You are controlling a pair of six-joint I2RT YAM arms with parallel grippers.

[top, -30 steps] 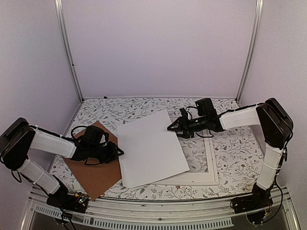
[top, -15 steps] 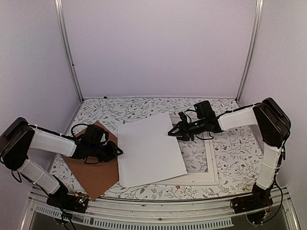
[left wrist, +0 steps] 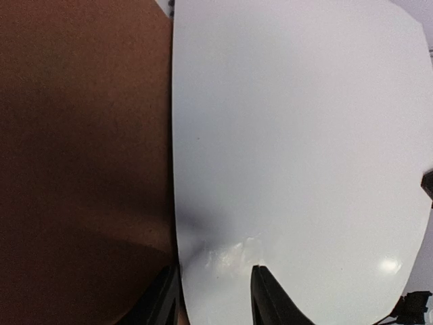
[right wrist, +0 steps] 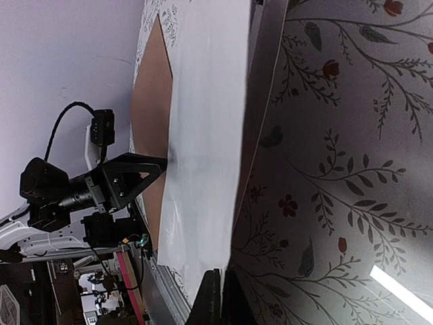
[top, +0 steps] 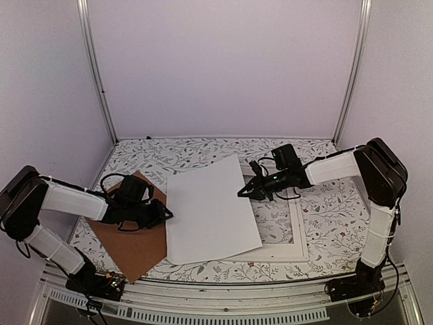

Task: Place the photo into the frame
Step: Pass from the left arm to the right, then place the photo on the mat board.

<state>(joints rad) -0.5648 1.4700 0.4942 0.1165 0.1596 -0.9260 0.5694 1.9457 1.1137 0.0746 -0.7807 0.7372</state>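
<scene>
The photo [top: 210,210] lies picture side down, so only its plain white back shows, slanted across the middle of the table. Its right part overlaps the white frame [top: 299,230]. My right gripper [top: 241,193] is at the sheet's right edge, its jaws shut thin on that edge [right wrist: 220,274]. My left gripper [top: 162,215] is at the sheet's left edge. There its jaws stand apart [left wrist: 214,269], one finger [left wrist: 166,298] by the brown board and the other fingertip [left wrist: 260,288] on the white sheet [left wrist: 291,135], beside a small dimple.
A brown backing board [top: 132,250] lies under the left arm, partly beneath the sheet's left edge, and fills the left of the left wrist view [left wrist: 81,135]. A floral cloth [top: 325,210] covers the table. Metal uprights stand at the back corners.
My right gripper has closed on the sheet's right edge and dropped slightly. The sheet has shifted a little to the left. The left arm has not moved.
</scene>
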